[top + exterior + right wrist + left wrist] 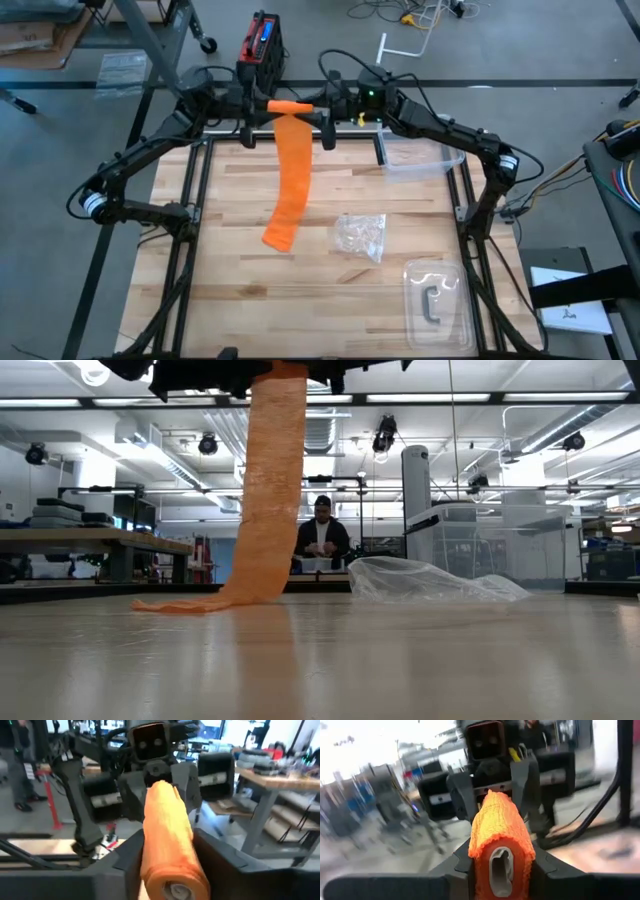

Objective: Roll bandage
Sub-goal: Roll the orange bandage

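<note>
Bandage (291,170): orange strip, its rolled end sitting up in the air near the far edge of the worktop (250,290), between the two hands; the loose tail is hanging down and trailing onto the wood, its end lying flat.
Left hand (262,106): facing the right hand across the roll; in its wrist view the fingers are pressing both sides of the orange roll (501,845), gripping it.
Right hand (318,106): meeting the roll from the other end; fingers are flanking the roll in its wrist view, but whether they are clamping or standing loose, cannot tell.
Clear wrapper (362,236): crumpled, lying on the worktop just beside the tail's end, not touching it.
Clear tray (437,302): sitting at the near right corner, holding a dark clip.
Clear container (420,160): resting under the right arm at the far right.
Person (322,540): standing in the room beyond the worktop, partly behind the hanging strip.
</note>
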### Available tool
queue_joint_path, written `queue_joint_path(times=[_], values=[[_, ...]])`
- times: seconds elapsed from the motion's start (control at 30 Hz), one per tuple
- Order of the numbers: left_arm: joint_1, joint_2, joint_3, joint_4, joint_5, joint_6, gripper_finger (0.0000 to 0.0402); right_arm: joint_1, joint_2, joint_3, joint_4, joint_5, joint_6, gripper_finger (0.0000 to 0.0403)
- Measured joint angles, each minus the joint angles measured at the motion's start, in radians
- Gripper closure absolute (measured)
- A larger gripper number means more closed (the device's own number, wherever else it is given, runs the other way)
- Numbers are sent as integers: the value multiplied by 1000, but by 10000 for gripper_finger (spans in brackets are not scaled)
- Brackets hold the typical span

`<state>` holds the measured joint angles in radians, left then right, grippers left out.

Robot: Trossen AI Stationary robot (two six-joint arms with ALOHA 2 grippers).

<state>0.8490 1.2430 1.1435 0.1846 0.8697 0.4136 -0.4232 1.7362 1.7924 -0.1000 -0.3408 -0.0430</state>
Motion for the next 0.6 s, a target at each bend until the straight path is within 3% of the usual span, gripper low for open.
queue_joint_path(times=[0.13, 0.3, 0.6], values=[[-7, 0, 0, 7, -15, 223, 315, -1, -25, 0, -12, -3, 93, 161], [-14, 0, 0, 9, -19, 384, 315, -5, -31, 0, -16, -3, 157, 124], [-26, 0, 0, 8, -19, 669, 315, -8, -27, 0, 4, 0, 299, 132]])
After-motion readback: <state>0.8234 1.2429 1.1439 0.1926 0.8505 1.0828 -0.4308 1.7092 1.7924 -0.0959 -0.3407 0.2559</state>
